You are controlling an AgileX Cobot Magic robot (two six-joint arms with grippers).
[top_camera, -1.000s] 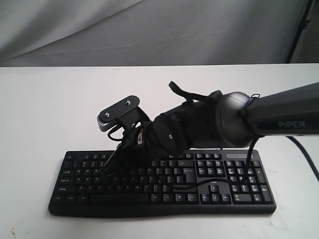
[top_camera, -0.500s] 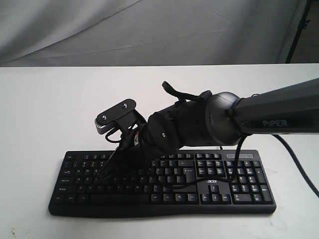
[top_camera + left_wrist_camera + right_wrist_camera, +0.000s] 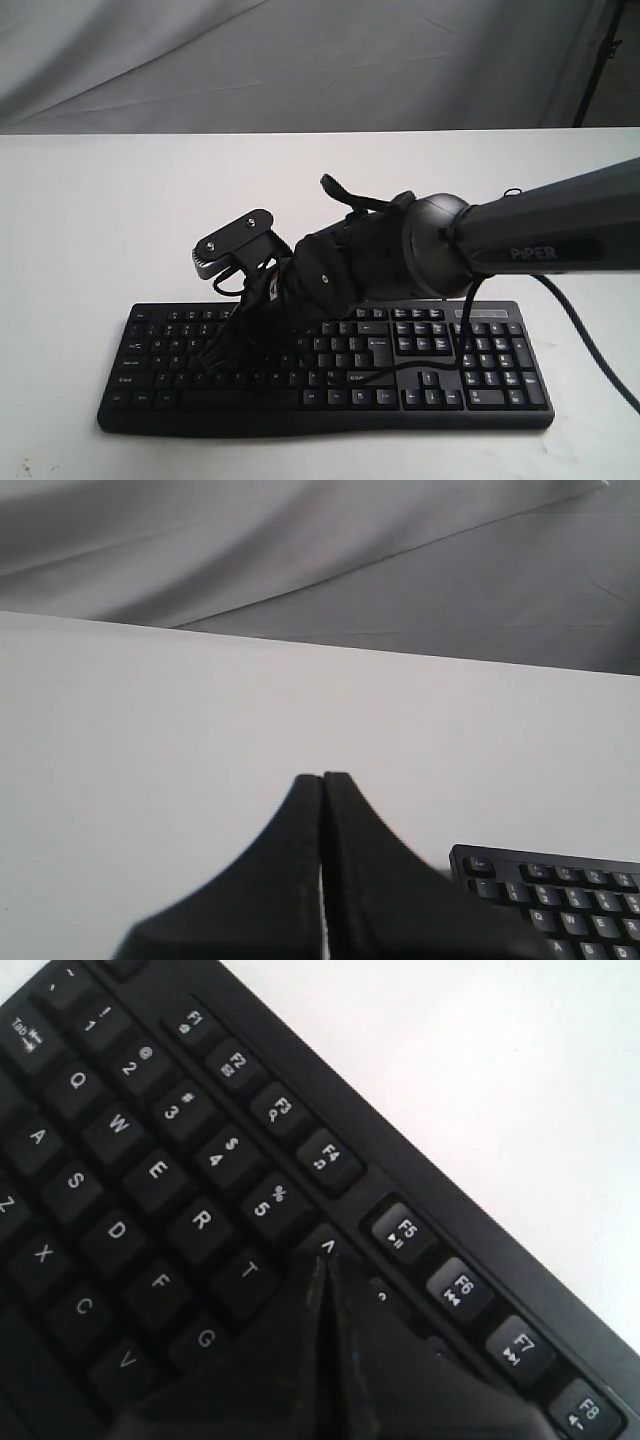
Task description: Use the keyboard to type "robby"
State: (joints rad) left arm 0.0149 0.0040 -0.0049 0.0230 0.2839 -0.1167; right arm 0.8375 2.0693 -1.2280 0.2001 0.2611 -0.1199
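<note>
Two grippers pinched closed, both empty; keyboard (image 3: pixel 300 385) sits by tabletop's camera-side edge
L gripper (image 3: pixel 322 777): fingers pressed together, nothing held, above bare white table (image 3: pixel 150 730) just off keyboard's Esc corner. Keyboard lies parallel to that near edge, approx midway betw. left & right edges. R gripper (image 3: pixel 325 1257), on arm stretching in from the right edge: fingers together, nothing held, tip over number row next to the 5 key (image 3: pixel 268 1203), can't tell if touching

A white table (image 3: pixel 100 200) sits before a creased grey backdrop (image 3: pixel 300 60) and a black stand (image 3: pixel 598 62).
</note>
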